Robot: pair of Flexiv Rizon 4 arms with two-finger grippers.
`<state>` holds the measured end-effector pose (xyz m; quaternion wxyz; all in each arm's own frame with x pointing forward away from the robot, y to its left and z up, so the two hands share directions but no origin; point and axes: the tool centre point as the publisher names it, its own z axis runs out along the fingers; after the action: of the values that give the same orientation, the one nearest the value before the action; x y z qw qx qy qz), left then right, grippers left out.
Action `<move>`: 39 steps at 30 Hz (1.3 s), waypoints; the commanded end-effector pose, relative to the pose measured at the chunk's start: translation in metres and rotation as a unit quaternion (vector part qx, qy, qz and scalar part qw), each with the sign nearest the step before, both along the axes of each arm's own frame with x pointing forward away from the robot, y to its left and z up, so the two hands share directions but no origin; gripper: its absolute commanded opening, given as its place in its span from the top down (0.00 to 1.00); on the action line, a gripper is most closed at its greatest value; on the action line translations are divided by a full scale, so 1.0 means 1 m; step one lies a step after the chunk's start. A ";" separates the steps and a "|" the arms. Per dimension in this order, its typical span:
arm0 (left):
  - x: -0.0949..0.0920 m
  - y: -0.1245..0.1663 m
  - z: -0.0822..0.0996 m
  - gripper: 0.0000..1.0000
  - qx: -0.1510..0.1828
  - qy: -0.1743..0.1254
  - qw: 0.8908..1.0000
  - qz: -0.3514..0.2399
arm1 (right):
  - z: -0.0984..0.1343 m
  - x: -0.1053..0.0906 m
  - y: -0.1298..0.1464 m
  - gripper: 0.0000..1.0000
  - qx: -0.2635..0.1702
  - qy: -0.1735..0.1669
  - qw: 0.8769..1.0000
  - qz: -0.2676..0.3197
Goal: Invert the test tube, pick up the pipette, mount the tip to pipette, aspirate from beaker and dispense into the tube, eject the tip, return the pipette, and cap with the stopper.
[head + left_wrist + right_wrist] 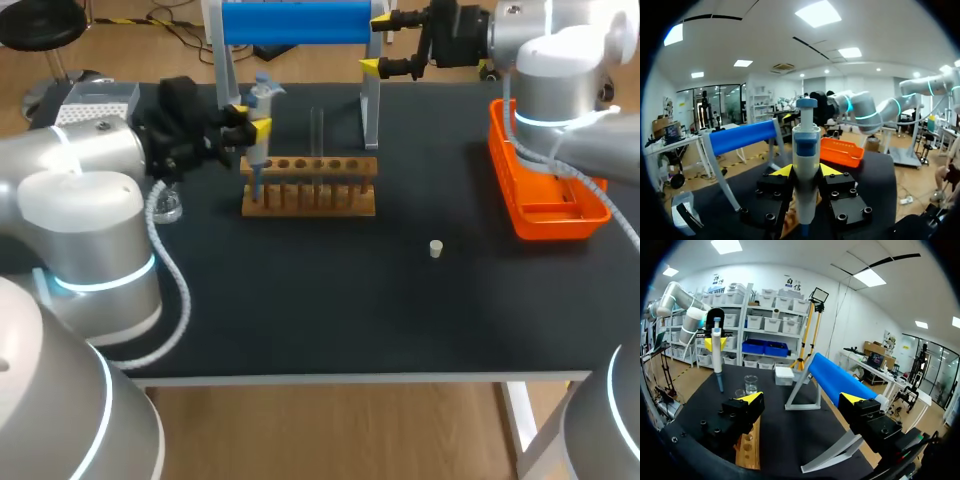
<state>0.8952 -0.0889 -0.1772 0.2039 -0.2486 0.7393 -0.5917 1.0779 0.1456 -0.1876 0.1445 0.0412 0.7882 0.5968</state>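
Your pipette [259, 135] stands upright in the left pincer [250, 128], which is clamped on its grey body from both sides. In the left wrist view the pipette [806, 160] fills the gap of the left pincer [806, 171], with a yellow fingertip [782, 171] pressed to each flank. Its narrow bluish lower end points down at the left end of the wooden rack [310, 187]; you cannot tell from these views whether it enters a hole.

A clear test tube [317, 130] stands upright in the rack, near its middle. The small white stopper [436, 248] lies alone on the black tabletop [300, 300], well apart from the rack, toward your right side. The glass beaker [166, 207] sits near the left arm, left of the rack; from the right wrist it [751, 384] shows beyond the rack [747, 447], with a white tip box [785, 375] near it.

Your right pincer [385, 45] hangs at the far edge with its fingers wide apart, holding nothing, just beside the end of the blue cylinder [295, 22] on its stand. The orange tray [545, 190] rests at the right edge of the tabletop.
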 end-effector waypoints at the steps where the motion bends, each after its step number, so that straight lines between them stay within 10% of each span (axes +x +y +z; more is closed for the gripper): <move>1: 0.013 0.018 0.008 1.00 0.012 0.015 1.000 -0.003 | 0.000 0.002 0.000 0.00 -0.001 0.001 1.000 0.003; 39: 0.132 0.036 0.028 1.00 0.044 0.109 0.974 0.194 | 0.000 0.002 0.000 0.00 -0.001 0.001 1.000 0.003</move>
<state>1.0170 -0.0415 -0.1507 0.2417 -0.4224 0.7126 -0.5053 1.0779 0.1457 -0.1876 0.1445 0.0412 0.7882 0.5968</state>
